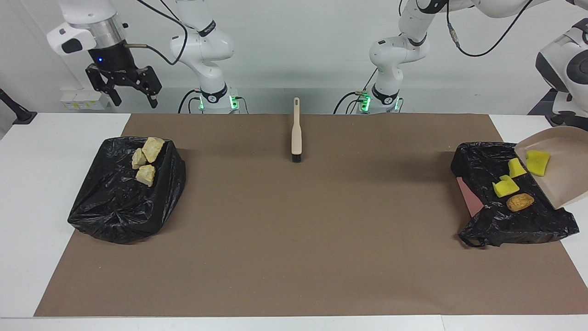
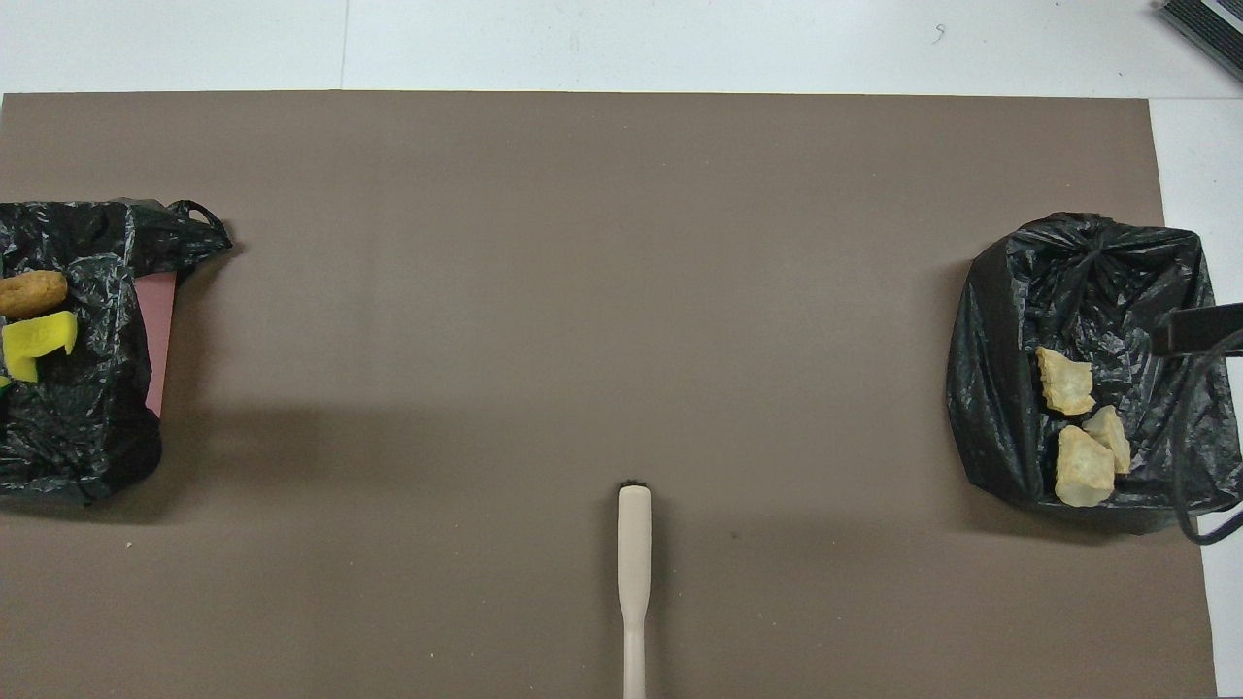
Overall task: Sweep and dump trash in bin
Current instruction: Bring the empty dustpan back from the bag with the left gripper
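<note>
Right gripper: raised high above the counter's right-arm end, fingers spread wide, holding nothing.
Left gripper: out of sight, clamped on the dustpan tilted over a bin bag.
Trash: sponge pieces and bread roll on that bag; pastries on the other bag.

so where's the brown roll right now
The roll lies on the black bag at the left arm's end of the table, touching or nearly touching a yellow sponge piece that lies nearer to the robots, and just below the tilted dustpan's lip.
</note>
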Tool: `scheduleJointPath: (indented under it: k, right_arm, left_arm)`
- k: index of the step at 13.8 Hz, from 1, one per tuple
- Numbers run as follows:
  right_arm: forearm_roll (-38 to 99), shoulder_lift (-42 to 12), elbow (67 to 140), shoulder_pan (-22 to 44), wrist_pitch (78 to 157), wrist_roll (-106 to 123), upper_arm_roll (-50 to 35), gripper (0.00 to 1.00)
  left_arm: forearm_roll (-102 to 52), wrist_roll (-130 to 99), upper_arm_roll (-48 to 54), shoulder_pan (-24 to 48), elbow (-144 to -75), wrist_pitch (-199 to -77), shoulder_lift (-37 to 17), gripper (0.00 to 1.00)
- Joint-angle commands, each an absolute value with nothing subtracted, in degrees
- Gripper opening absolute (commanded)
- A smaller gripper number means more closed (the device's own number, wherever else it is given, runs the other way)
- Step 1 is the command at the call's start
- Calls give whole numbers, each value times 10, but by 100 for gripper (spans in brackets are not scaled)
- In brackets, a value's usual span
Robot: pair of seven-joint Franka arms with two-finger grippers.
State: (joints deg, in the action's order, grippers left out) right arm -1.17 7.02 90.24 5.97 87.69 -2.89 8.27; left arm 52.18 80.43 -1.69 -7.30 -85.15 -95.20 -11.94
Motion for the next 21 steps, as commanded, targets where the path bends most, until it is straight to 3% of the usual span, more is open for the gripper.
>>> scheduleJointPath:
  k: [1, 12, 21]
  right_arm:
    - [-11, 71, 900, 62, 858, -22, 83, 100]
    - [-11, 80, 901, 60, 853, -22, 80, 100]
    - [-11, 80, 901, 60, 853, -22, 79, 100]
  left_arm:
    - [448, 719, -20, -44, -862, -893, -102, 0]
    - [543, 768, -21, -40, -867, -897, -93, 0]
    - [326, 529, -10, 53, -867, -790, -77, 0]
